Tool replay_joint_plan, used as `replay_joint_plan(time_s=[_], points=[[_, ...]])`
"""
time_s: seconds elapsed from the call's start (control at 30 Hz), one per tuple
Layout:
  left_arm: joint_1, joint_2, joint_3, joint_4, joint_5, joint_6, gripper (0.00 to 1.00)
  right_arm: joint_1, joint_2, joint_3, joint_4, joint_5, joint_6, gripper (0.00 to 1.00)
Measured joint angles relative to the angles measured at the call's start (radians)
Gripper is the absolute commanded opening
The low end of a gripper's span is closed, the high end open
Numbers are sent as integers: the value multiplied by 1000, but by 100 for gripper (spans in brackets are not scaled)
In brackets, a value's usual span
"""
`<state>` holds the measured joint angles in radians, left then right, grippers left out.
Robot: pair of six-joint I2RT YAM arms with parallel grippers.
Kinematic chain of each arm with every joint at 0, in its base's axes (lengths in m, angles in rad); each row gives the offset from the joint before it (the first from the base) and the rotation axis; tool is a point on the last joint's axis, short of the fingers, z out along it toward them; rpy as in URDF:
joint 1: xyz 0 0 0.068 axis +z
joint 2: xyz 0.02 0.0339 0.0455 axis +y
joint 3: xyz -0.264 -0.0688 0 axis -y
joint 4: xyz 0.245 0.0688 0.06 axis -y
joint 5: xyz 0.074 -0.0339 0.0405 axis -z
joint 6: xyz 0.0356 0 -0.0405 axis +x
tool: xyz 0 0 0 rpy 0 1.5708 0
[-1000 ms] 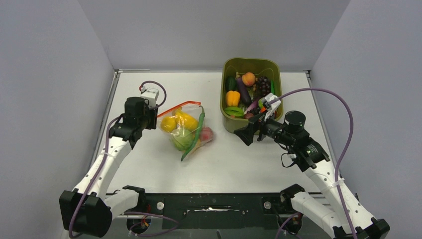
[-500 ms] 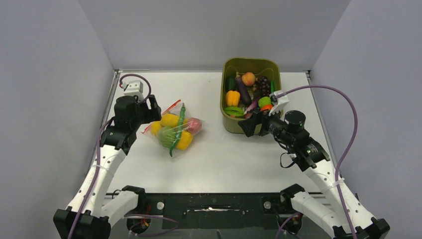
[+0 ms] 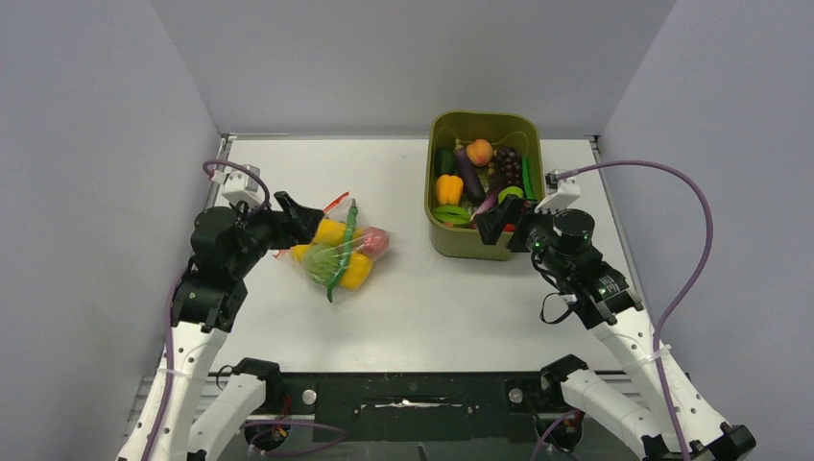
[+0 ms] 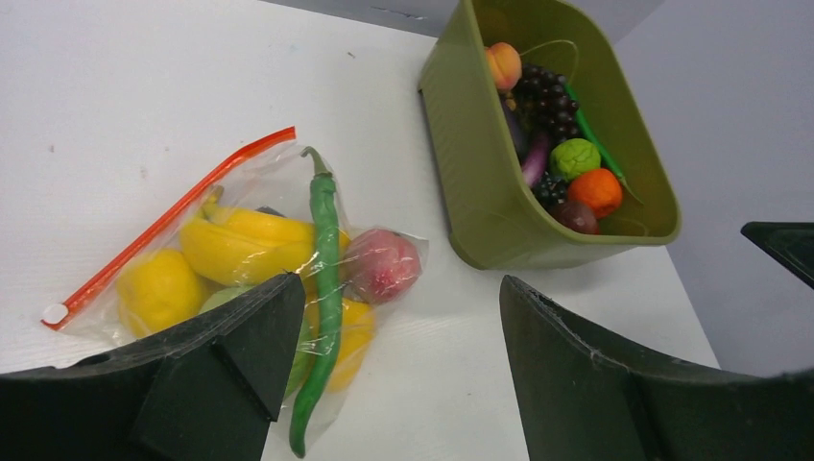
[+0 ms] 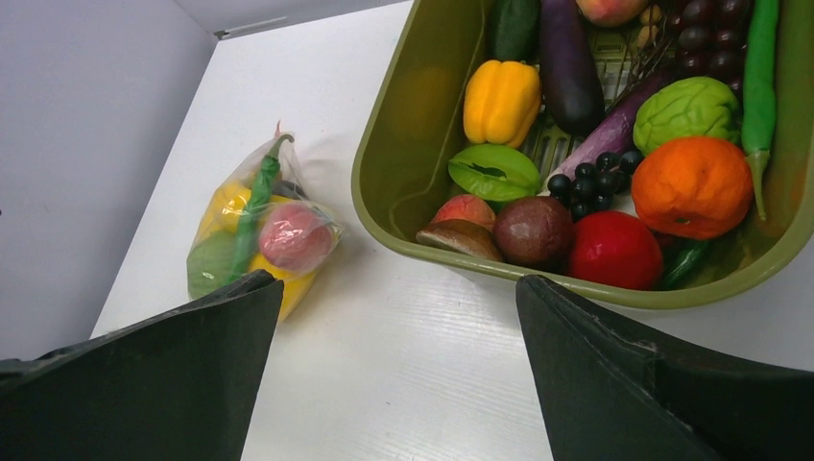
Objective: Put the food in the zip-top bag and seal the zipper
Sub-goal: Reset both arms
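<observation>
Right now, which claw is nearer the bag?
Left. The left claw is open high above the bag, at its zipper end. The right claw is open across the table, at the tub's near wall.

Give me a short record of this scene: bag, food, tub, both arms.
bag: zip-top bag lying on the table, left of the tub
zipper: red-orange strip; whether sealed, cannot tell
food in bag: bananas, other yellow produce, cabbage, green pod, pink-red fruit
tub: olive-green, holds other toy produce
left arm: jaws open, empty, high above the bag
right arm: jaws open, empty, by the tub
</observation>
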<state>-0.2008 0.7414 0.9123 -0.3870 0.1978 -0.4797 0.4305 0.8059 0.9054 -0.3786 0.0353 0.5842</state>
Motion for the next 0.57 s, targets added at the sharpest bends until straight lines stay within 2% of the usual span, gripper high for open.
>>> replay_joint_plan(time_s=[0.27,0.57], points=[[0,-111,-27,73,78,-38,74,0,-16,32,-1,-1,-3,98],[0,-121,-27,99,106,-44,75,0,-25,22,3,-37,21,98]])
